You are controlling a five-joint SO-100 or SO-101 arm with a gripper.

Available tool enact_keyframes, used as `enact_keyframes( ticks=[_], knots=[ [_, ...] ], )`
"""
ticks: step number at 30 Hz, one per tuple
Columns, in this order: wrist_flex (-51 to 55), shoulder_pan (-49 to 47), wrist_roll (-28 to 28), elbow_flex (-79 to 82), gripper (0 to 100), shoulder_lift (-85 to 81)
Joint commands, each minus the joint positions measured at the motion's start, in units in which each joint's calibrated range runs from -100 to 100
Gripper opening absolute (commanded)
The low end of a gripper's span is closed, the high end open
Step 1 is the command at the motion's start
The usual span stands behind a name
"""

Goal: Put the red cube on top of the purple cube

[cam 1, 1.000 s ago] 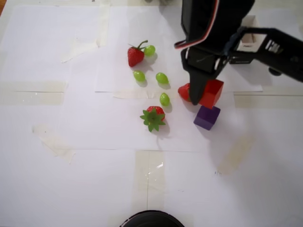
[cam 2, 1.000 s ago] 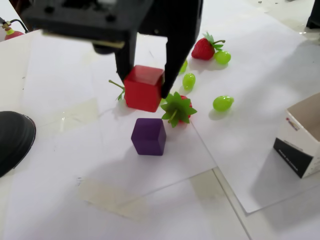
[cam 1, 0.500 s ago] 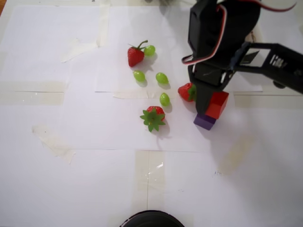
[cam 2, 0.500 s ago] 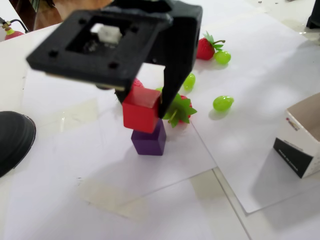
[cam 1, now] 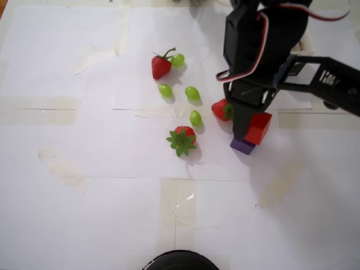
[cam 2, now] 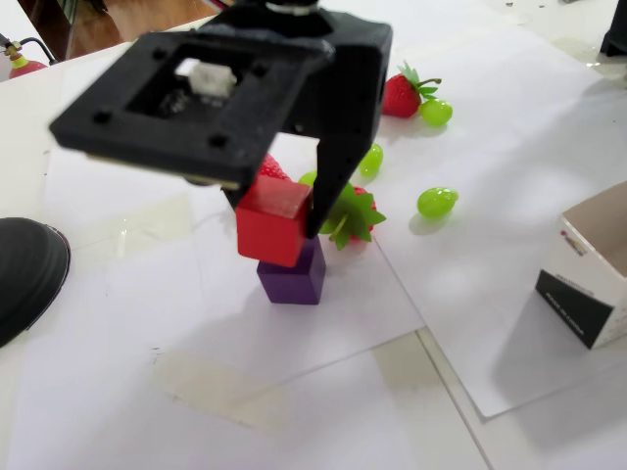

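The red cube point(cam 2: 272, 220) is held between my gripper's point(cam 2: 277, 211) black fingers and sits on the purple cube point(cam 2: 291, 279), shifted a little to the left of it in the fixed view. From overhead, the red cube point(cam 1: 259, 127) covers most of the purple cube point(cam 1: 242, 147), of which only a strip shows below. My gripper point(cam 1: 251, 125) comes down from the arm at the upper right and is shut on the red cube.
Strawberries point(cam 1: 161, 66) point(cam 1: 181, 139) point(cam 1: 221, 109) and green grapes point(cam 1: 193, 93) lie to the left of the cubes overhead. An open black-and-white box point(cam 2: 594, 284) stands at the right in the fixed view. A dark round object point(cam 2: 24, 274) sits at the left edge.
The gripper carried the red cube from beside and above the purple cube down onto it. In the last half second it sank slightly further.
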Motion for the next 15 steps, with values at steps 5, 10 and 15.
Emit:
enact_keyframes(
  ticks=[5,10,15],
  knots=[
    [-1.3,-0.1,0.2,-3.9,6,-0.8],
    [-0.7,-0.1,0.6,-3.8,8,-0.9],
    [-0.8,-0.3,0.9,-3.8,18,-1.1]
  ],
)
